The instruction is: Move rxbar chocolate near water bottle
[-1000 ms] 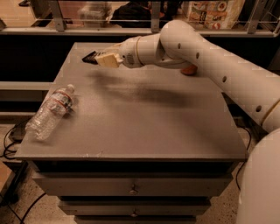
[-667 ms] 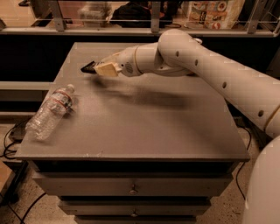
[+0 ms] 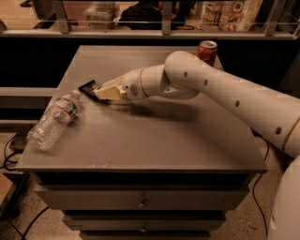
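The rxbar chocolate (image 3: 89, 87), a small black-wrapped bar, is being let go at the tip of my gripper (image 3: 99, 93), just above the grey table top (image 3: 154, 136). The gripper's pale fingers (image 3: 108, 90) are opening at the bar's right end. The water bottle (image 3: 54, 119) lies on its side at the table's left edge, cap pointing toward the back right. The bar is a short way right of and behind the bottle's cap. My white arm reaches in from the right.
A red Coca-Cola can (image 3: 207, 50) stands at the table's back right, behind my arm. The table has drawers below its front edge (image 3: 140, 202). A shelf with packaged goods (image 3: 229, 11) runs behind the table. Cables lie on the floor at the left.
My gripper has carried the bar forward and down, from the table's back middle toward the bottle's cap. The bottle has not moved. The can now shows behind my arm.
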`<state>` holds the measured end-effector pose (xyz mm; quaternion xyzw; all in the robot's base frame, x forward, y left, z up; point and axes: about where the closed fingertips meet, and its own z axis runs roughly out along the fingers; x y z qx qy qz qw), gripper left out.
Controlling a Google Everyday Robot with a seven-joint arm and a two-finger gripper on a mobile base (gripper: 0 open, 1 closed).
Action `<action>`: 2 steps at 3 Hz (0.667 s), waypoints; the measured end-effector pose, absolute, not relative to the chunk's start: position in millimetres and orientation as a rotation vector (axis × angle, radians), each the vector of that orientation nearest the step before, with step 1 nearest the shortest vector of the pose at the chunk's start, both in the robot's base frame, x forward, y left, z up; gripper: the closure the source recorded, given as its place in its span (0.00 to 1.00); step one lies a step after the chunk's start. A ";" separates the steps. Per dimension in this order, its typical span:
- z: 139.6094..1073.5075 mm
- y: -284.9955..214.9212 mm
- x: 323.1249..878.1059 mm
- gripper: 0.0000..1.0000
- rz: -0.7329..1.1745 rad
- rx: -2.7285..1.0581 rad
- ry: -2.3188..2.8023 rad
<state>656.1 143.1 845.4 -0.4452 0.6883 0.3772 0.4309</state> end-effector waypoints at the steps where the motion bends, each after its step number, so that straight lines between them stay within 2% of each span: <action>1: 841.5 149.2 643.5 0.04 0.980 -1.112 1.722; 2: 841.5 150.5 643.4 0.00 0.981 -1.114 1.721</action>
